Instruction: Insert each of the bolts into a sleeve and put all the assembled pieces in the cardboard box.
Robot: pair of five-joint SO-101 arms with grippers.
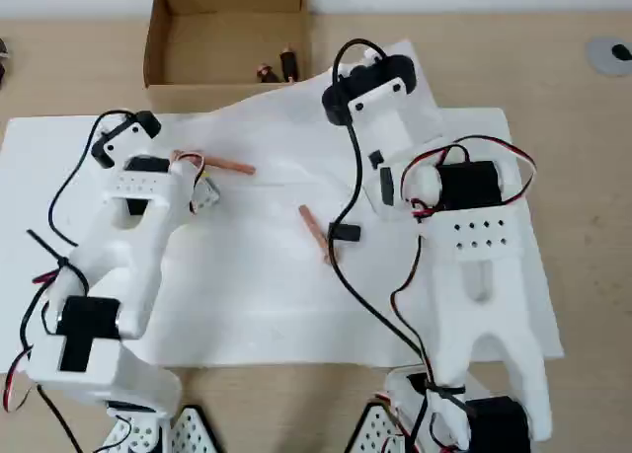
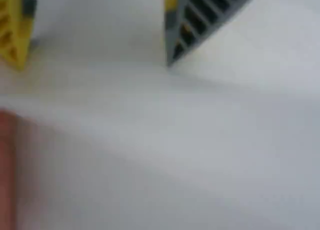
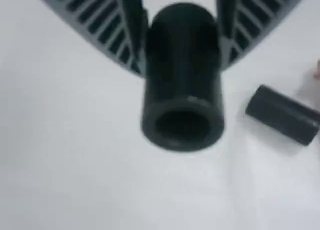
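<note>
While the cardboard box (image 1: 158, 48) at the far edge of the tabletop already holds what we take for two assembled pieces (image 1: 278, 68), we judge the job about half done, with two more to build on the white sheet (image 1: 247, 305). Our right gripper (image 3: 181, 54) is clamped on a black sleeve (image 3: 182, 109) over the sheet's right half, and our left gripper (image 2: 95, 44) hangs spread and empty over its left half. The left bolt (image 1: 229, 166) lies just beside it; the middle bolt (image 1: 314, 228) lies mid-sheet, close to a spare sleeve (image 1: 347, 233).
</note>
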